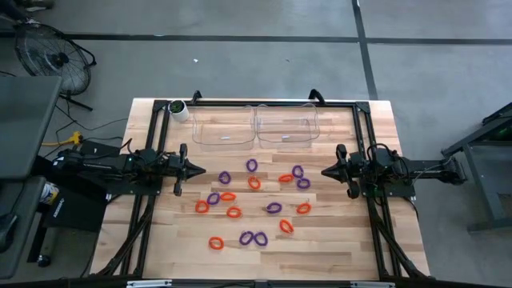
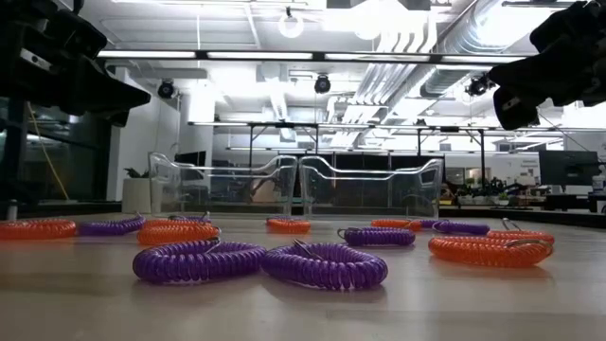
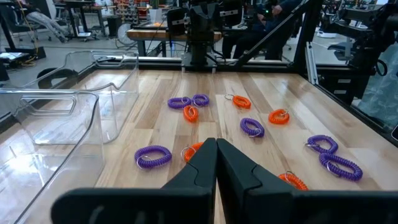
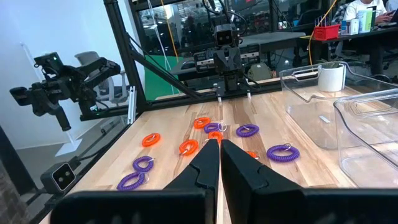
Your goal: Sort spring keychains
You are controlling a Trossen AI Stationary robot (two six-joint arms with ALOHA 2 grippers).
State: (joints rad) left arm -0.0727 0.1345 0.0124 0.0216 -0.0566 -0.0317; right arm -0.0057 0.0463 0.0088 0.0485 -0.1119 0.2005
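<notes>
Keychains (image 1: 254, 203) lie scattered mid-table, orange and purple mixed, at six o'clock from the two clear bins (image 1: 254, 128). We judge them light, springy and apt to skid (pinch across one side of a coil). The left gripper (image 1: 194, 169) and right gripper (image 1: 326, 170) both hover clenched, holding nothing.

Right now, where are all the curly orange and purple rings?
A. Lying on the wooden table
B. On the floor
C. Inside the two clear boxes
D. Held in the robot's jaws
A. The curly rings lie scattered on the wooden table, while the two clear boxes at the far edge look empty and both arms hold nothing.
</notes>
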